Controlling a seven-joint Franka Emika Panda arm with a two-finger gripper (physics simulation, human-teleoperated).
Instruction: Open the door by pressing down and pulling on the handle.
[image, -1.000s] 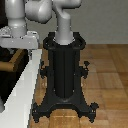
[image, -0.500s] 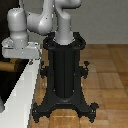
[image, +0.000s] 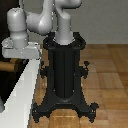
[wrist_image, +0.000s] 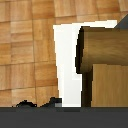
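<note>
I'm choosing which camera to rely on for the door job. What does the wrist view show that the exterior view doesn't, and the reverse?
Only the wrist view shows the golden-brown handle up close, with the edge of the dark door below it. Only the exterior view shows the arm and its black pedestal. Both share the white frame and the wooden floor. Neither view shows the fingers clearly.

Even, soft light, no glare. Both renders are coarse and blurry. The pedestal (image: 64, 85) casts only a faint shadow.
</note>
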